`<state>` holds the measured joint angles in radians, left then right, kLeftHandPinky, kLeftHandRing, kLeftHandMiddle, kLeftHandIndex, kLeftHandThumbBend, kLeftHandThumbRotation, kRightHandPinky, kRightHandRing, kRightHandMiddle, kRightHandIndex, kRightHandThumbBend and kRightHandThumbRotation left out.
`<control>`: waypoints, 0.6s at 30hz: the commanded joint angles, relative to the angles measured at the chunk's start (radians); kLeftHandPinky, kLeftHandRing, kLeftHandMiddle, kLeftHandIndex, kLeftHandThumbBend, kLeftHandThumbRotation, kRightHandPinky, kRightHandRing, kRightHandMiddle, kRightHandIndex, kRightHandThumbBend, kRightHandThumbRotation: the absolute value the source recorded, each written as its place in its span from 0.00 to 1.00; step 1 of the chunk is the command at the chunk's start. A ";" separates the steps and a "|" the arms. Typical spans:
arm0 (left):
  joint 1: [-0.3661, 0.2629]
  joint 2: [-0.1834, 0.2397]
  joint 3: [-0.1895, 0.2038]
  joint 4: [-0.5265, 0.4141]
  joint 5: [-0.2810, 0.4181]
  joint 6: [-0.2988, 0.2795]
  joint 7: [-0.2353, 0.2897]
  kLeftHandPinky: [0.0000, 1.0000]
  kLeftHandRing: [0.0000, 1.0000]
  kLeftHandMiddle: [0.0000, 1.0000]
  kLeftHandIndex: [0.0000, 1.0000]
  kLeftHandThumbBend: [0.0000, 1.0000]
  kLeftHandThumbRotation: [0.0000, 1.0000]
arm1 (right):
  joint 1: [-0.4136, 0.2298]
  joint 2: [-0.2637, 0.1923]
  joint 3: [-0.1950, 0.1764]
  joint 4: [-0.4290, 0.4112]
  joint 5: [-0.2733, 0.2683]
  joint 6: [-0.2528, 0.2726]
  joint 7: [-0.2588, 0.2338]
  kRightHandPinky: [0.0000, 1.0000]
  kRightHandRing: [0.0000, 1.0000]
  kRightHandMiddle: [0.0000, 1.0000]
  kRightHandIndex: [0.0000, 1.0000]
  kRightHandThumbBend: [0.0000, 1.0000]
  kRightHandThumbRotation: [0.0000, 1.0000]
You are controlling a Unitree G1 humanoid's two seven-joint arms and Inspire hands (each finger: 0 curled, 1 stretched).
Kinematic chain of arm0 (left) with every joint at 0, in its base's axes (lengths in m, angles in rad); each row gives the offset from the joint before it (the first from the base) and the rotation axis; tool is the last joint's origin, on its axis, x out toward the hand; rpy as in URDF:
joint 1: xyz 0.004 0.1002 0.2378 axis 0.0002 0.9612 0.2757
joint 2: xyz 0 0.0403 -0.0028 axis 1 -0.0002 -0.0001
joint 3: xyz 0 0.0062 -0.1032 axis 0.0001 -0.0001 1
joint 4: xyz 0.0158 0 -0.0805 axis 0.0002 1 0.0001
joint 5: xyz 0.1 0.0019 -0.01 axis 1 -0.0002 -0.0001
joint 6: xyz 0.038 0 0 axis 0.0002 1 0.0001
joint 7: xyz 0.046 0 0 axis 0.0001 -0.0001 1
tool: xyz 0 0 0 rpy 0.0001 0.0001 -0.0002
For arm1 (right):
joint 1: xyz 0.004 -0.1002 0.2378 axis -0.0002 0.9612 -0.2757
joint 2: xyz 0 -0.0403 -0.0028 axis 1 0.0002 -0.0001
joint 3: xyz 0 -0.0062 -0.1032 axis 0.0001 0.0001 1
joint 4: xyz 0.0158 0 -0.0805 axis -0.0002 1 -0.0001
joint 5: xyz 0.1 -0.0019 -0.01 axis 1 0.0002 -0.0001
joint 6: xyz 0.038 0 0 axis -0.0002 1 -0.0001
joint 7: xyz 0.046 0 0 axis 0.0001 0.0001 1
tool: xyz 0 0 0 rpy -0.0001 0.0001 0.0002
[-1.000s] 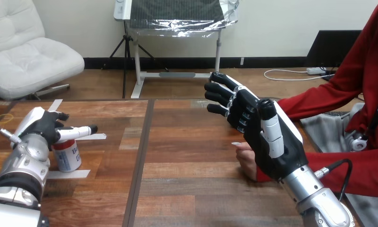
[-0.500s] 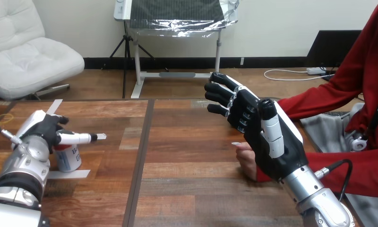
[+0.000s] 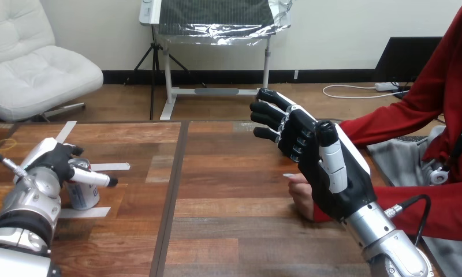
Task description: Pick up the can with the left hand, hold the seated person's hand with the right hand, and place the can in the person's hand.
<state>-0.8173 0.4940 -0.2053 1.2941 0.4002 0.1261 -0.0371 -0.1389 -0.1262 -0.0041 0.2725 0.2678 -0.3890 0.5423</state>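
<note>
The can (image 3: 84, 195), white and blue with a red band, stands upright on the wooden table (image 3: 228, 231) at the left. My left hand (image 3: 51, 160) is against the can's upper left side. Its thumb (image 3: 96, 178) reaches straight across the can's front, just under the rim, and its fingers behind the can are mostly hidden. My right hand (image 3: 324, 173) is raised at the centre right, open, with its fingers straight and pointing up and away. The person's hand (image 3: 298, 193) rests on the table just behind it, partly hidden. I cannot tell whether the two touch.
White tape strips (image 3: 110, 167) lie on the table around the can. A yellow ring (image 3: 4, 144) lies at the far left. A dark seam (image 3: 172, 196) runs down the table. The person's red sleeve (image 3: 436, 208) comes in from the right.
My left thumb has swung down from above the can's top to across its front. The can, my right hand and the person's hand have not moved.
</note>
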 commanded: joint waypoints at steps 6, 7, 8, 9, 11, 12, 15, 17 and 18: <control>-0.099 0.012 -0.039 -0.002 0.037 0.002 -0.026 0.75 0.89 0.92 0.89 0.86 0.11 | -0.021 -0.010 -0.013 -0.057 0.006 0.003 -0.005 0.87 0.89 0.88 0.90 0.91 1.00; -0.100 0.012 -0.040 -0.002 0.038 0.003 -0.029 0.75 0.89 0.92 0.89 0.86 0.10 | -0.021 -0.011 -0.013 -0.057 0.006 0.003 -0.005 0.87 0.89 0.88 0.90 0.91 1.00; -0.103 0.012 -0.045 -0.001 0.042 0.007 -0.033 0.75 0.89 0.92 0.89 0.86 0.09 | -0.020 -0.011 -0.013 -0.059 0.007 0.005 -0.006 0.87 0.89 0.88 0.90 0.91 1.00; -0.105 0.011 -0.048 -0.001 0.046 0.011 -0.036 0.75 0.89 0.93 0.89 0.86 0.08 | -0.020 -0.011 -0.013 -0.060 0.007 0.007 -0.007 0.87 0.89 0.88 0.90 0.91 1.00; -0.106 0.011 -0.054 -0.001 0.053 0.013 -0.039 0.75 0.90 0.93 0.89 0.86 0.07 | -0.019 -0.011 -0.013 -0.061 0.007 0.009 -0.008 0.87 0.89 0.88 0.90 0.91 1.00; -0.106 0.012 -0.055 0.000 0.056 0.012 -0.040 0.75 0.90 0.92 0.89 0.86 0.06 | -0.019 -0.011 -0.013 -0.061 0.007 0.008 -0.008 0.87 0.89 0.88 0.90 0.92 1.00; -0.108 0.012 -0.056 0.000 0.063 0.012 -0.044 0.75 0.90 0.92 0.89 0.87 0.03 | -0.020 -0.009 -0.014 -0.059 0.007 0.004 -0.008 0.87 0.90 0.88 0.89 0.91 1.00; -0.109 0.012 -0.055 0.000 0.065 0.012 -0.044 0.74 0.90 0.92 0.89 0.87 0.02 | -0.021 -0.008 -0.015 -0.059 0.007 0.004 -0.008 0.87 0.90 0.88 0.89 0.91 1.00; -0.109 0.012 -0.055 0.000 0.065 0.012 -0.043 0.74 0.89 0.92 0.88 0.87 0.02 | -0.020 -0.008 -0.015 -0.060 0.007 0.004 -0.009 0.87 0.89 0.88 0.89 0.91 1.00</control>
<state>-0.8361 0.4949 -0.2408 1.2958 0.4452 0.1421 -0.0796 -0.1276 -0.1265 -0.0041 0.2587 0.2679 -0.3847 0.5417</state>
